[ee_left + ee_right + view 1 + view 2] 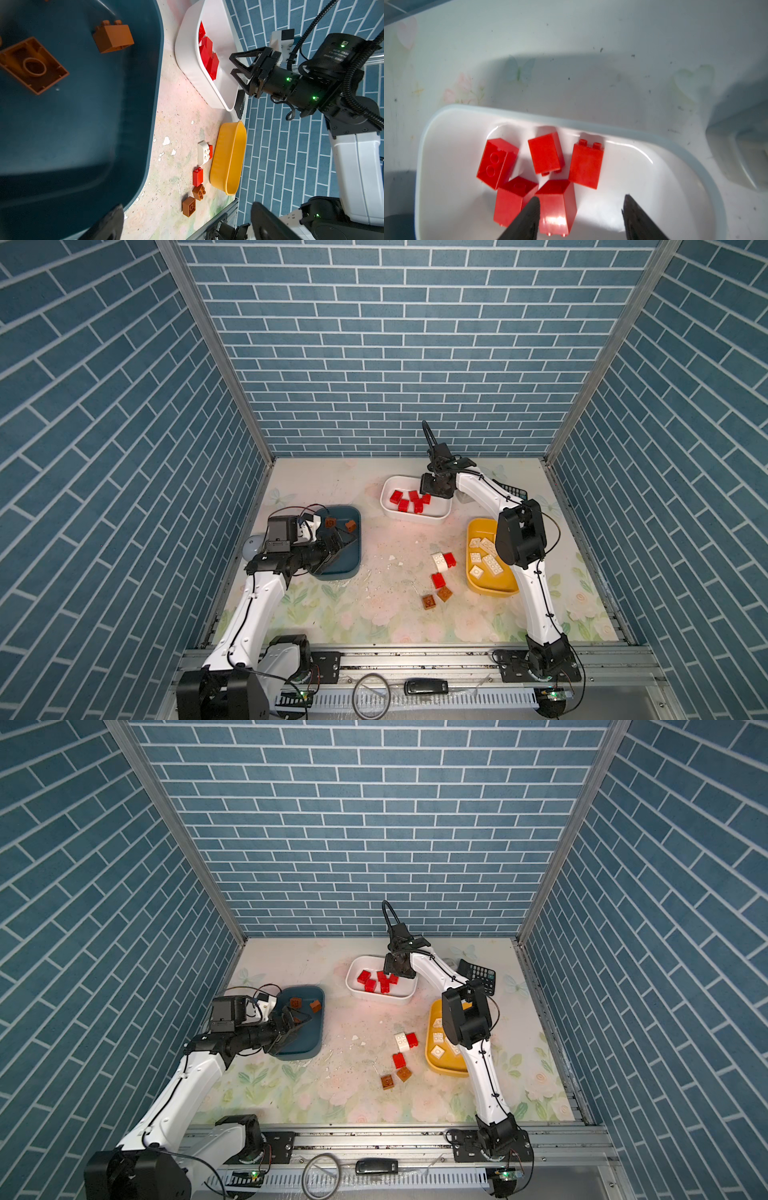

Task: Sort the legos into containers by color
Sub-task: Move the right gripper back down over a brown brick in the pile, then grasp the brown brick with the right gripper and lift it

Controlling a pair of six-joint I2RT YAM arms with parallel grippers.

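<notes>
Floral vinyl tabletop point(374, 614): carries everything. All positions are referred to the white tub.

Shallow white rounded-rectangular plastic tub point(438, 512): the landmark.

Dark teal-blue plastic tub point(347, 560): on the left-arm side of the white tub, nearer the robot's base.

Yellow plastic tub point(478, 526): on the right-arm side of the white tub, also nearer the base.

Left gripper point(187, 205): well apart from the white tub, over the teal one. Jaws wide, nothing in them.

Right gripper point(581, 199): directly above the white tub's floor. Jaws parted, a red brick beside one finger and bare plastic in the rest of the gap, so released. One finger point(529, 216) overlaps a red brick; contact can't be judged.

Red studded plastic bricks point(546, 153): five in the wrist view, clustered inside the white tub.

Loose bricks, base-ward of the white tub:
- a white oblong brick point(439, 561) touching a red one point(449, 559)
- a lone red brick point(437, 580)
- two brown square bricks point(444, 593)

Cream bricks point(490, 564) lie in the yellow tub and brown ones point(331, 523) in the teal.

Step in hand (judgement): drop-off of a red brick.
- Rise straight up past the rim before traversing, so the finger doesn't drag a brick out.
- Take the lone red next.
- For the red touching the white, close across its free faces.
</notes>
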